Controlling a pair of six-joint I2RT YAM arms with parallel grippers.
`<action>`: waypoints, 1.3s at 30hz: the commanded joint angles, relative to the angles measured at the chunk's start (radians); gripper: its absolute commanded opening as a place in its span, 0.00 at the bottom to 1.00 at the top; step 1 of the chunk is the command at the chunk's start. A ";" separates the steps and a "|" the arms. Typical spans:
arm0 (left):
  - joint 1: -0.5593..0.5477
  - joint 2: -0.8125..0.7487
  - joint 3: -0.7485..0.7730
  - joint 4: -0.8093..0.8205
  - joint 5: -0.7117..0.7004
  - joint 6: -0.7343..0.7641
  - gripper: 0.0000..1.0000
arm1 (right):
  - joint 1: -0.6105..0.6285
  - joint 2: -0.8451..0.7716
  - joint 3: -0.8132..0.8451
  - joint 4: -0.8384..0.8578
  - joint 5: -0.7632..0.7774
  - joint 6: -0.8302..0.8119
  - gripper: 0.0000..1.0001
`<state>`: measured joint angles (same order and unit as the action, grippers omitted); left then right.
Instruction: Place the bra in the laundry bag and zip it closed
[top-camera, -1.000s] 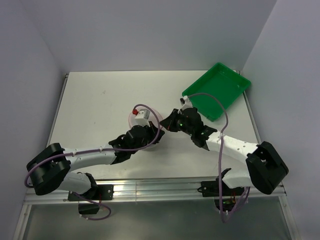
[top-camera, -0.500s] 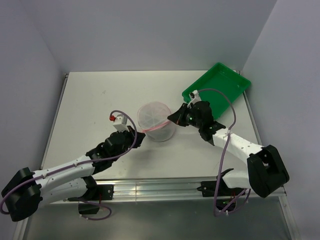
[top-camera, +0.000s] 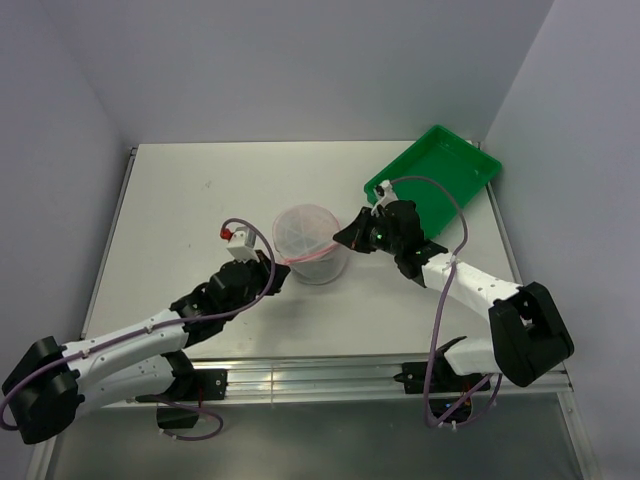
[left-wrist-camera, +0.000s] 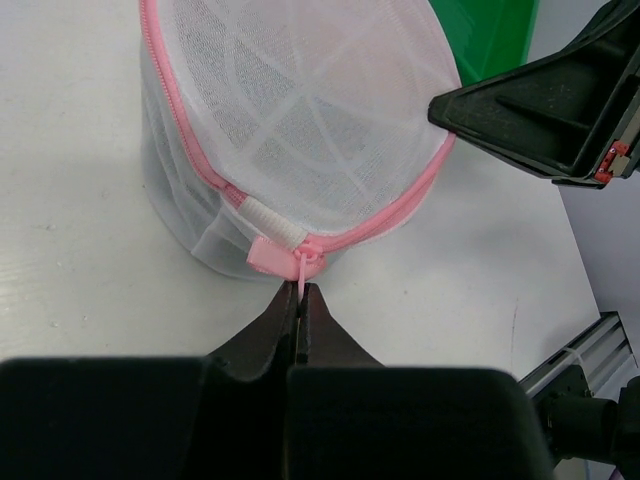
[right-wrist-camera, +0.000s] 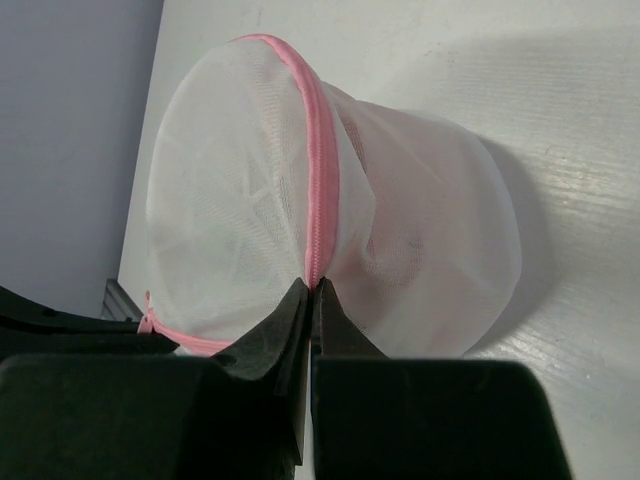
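Left arm has pulled back toward lower left over the last 1 s, uncovering the laundry bag (top-camera: 312, 243); over the last 0.5 s both grippers only nudged.

- Bag sits mid-table (top-camera: 180, 200) in the top view, left of the green tray (top-camera: 452, 172), between the 2 grippers.
- Left gripper (left-wrist-camera: 300, 300): fingers pressed together, pinching the pink zip pull (left-wrist-camera: 306, 262) at the bag's near side.
- Right gripper (right-wrist-camera: 311, 295): fingers pressed together on the pink zip rim (right-wrist-camera: 322, 180) at the opposite side, acting as the anchor.
- Bra: not distinct through the mesh, so can't confirm it from these views.

Step in hand looks like the last bit of zipping. Slider sits right beside a white end tab (left-wrist-camera: 270, 216) and the visible rim reads closed, so probably near end of travel. To do it well:
- pull along the rim's curve, not outward
- keep the right-side pinch firm so the bag doesn't spin or drag
- release only once the slider seats against the tab

Orientation: short drum standing on its base, round lid face up and slightly tilted. About as wide as tall, so no strong long axis; drum axis is near vertical.
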<state>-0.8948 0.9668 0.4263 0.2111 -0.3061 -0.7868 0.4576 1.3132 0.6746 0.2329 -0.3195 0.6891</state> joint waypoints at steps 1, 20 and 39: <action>0.008 -0.063 0.005 -0.065 -0.079 0.014 0.00 | -0.026 0.004 0.052 0.006 0.004 -0.034 0.00; 0.008 -0.231 0.236 -0.306 -0.159 0.093 0.99 | 0.055 0.028 0.029 -0.009 0.002 0.010 0.28; 0.008 -0.278 0.408 -0.427 -0.166 0.213 0.99 | 0.052 -0.704 -0.061 -0.355 0.387 -0.125 1.00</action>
<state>-0.8906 0.6998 0.8104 -0.2070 -0.4488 -0.5945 0.5072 0.6537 0.6403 -0.0357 -0.0406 0.6056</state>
